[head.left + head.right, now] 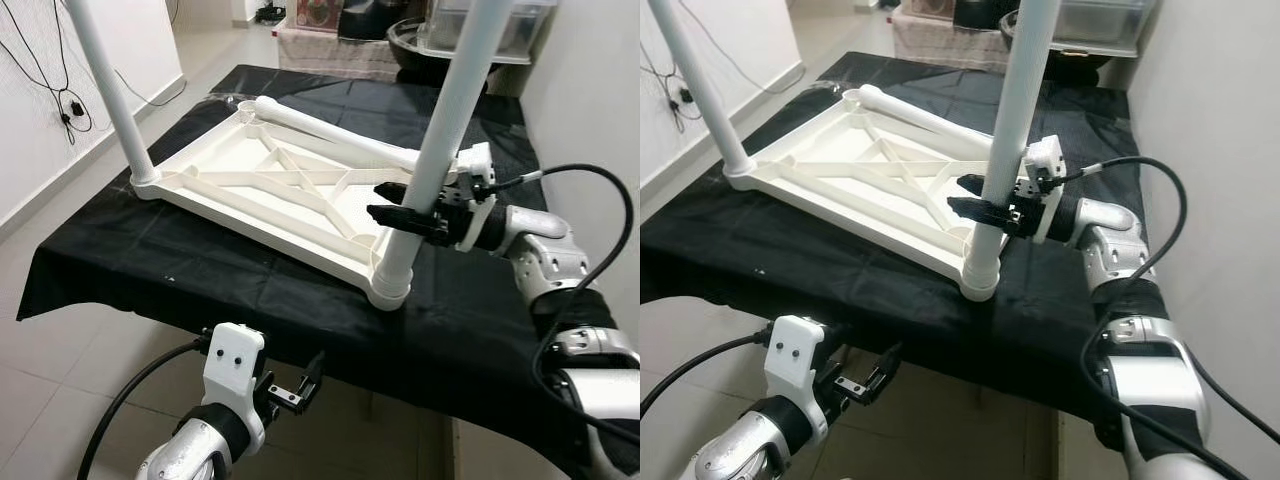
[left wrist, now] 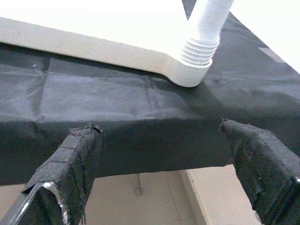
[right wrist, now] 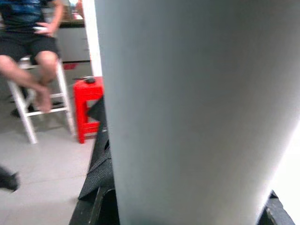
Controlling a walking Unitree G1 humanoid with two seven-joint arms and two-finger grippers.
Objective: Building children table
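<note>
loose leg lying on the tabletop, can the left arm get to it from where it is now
Probably not as it stands: the left gripper is held open in front of the near table edge, and the loose leg lies along the far side of the upturned tabletop.

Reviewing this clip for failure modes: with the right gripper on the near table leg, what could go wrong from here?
1. The near leg shows exposed threads at its socket, so it may not be fully screwed in and could wobble or cross-thread.
2. The right gripper holds the leg low while the left gripper is held in front of the table edge, so the upturned tabletop is unbraced and might slide on the black cloth.
</note>
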